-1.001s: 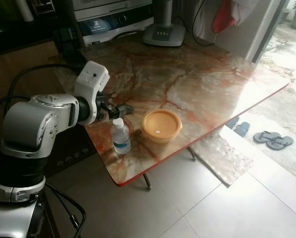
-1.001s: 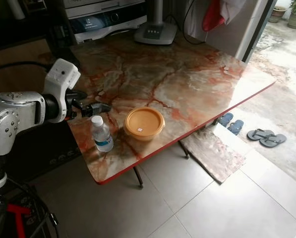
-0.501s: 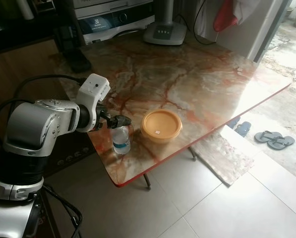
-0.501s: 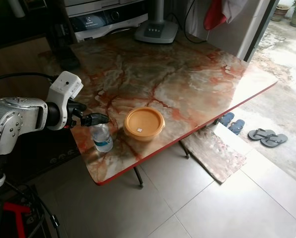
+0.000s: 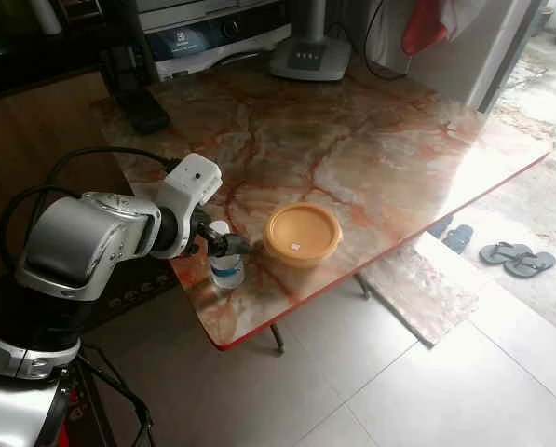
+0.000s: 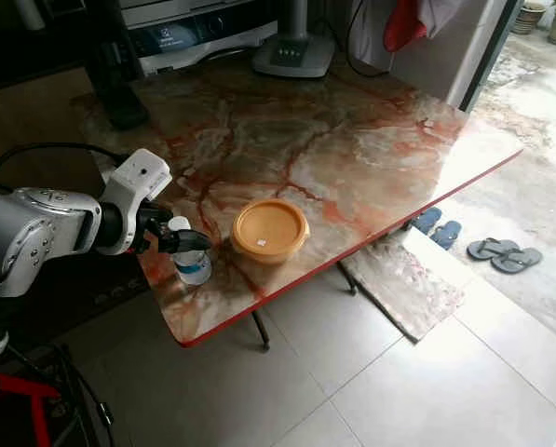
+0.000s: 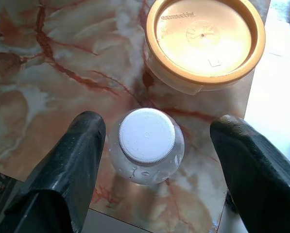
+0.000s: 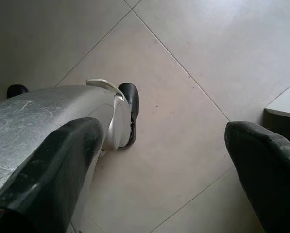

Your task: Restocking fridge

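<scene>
You are early on: your left gripper, fingers spread either side of the water bottle, has not clamped it, and the lidded orange container also waits on the marble surface.

The neck of the water bottle was hidden behind the left gripper in the head views, leaving its white cap, lower body and blue label visible. In the left wrist view, the bottle's white cap covered most of the body below it, and the yellow lidded bowl was cut off at the frame's upper edge. The text embossed on the bowl's lid was too small to read. The white appliance at the table's far end was cropped.
</scene>
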### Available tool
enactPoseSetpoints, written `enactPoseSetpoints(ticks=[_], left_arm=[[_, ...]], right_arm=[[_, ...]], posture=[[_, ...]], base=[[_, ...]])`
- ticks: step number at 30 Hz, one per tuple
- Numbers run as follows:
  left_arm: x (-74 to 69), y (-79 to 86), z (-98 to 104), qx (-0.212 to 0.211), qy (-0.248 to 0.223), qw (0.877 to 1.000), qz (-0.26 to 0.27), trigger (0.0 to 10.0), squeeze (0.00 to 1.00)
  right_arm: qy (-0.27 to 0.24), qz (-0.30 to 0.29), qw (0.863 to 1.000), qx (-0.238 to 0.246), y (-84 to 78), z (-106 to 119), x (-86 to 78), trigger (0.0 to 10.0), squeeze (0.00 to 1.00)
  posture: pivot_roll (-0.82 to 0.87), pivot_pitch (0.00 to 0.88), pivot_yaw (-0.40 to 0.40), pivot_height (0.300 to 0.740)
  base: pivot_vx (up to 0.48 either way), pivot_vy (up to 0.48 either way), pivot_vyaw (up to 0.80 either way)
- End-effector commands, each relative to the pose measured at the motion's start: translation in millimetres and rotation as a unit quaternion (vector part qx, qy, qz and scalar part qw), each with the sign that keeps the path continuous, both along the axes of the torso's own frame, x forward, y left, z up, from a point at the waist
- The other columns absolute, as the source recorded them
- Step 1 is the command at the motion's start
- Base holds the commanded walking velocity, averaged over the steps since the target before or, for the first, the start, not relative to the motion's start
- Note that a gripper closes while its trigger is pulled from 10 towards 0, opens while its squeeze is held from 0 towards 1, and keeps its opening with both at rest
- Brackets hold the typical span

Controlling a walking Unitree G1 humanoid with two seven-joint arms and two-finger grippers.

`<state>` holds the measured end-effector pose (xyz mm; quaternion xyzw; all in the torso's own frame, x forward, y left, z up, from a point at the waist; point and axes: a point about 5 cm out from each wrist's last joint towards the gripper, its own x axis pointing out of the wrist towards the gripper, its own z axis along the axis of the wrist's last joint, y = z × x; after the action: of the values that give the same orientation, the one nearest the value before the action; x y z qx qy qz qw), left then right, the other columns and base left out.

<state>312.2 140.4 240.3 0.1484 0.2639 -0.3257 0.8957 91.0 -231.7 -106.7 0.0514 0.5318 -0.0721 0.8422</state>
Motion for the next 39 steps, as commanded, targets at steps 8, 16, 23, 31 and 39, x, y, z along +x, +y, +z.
enactPoseSetpoints(ticks=[8, 16, 23, 31, 39], left_arm=[[-0.8, 3.0, 0.5, 0.015, -0.015, 1.000, -0.001, 0.0, 0.00], [-1.5, 1.6, -2.4, 0.011, -0.007, 1.000, -0.002, 0.0, 0.00], [-1.4, 0.4, -5.8, 0.010, -0.003, 1.000, 0.000, 0.0, 0.00], [-1.3, 1.1, -8.2, 0.011, -0.002, 1.000, 0.004, 0.0, 0.00], [1.6, 4.5, -2.3, 0.017, -0.027, 0.999, 0.015, 0.0, 0.00]], right_arm=[[0.010, -0.001, 1.000, 0.012, 4.6, -2.4, -5.8, 10.0, 0.00], [0.011, -0.001, 1.000, 0.012, 4.8, -2.5, -5.7, 10.0, 0.00], [0.010, -0.002, 1.000, 0.012, 4.7, -2.4, -5.5, 10.0, 0.00], [0.011, -0.001, 1.000, 0.012, 4.3, -2.3, -5.7, 10.0, 0.00], [0.011, 0.002, 1.000, 0.011, 3.9, -2.3, -5.8, 10.0, 0.00]], posture=[[0.13, 0.080, 0.021, 0.740], [0.12, 0.080, 0.020, 0.740], [0.12, 0.082, 0.020, 0.740], [0.12, 0.083, 0.016, 0.740], [0.12, 0.084, 0.016, 0.740]], base=[[0.000, 0.000, 0.00], [0.000, 0.000, 0.00], [0.000, 0.000, 0.00], [0.000, 0.000, 0.00], [0.000, 0.000, 0.00]])
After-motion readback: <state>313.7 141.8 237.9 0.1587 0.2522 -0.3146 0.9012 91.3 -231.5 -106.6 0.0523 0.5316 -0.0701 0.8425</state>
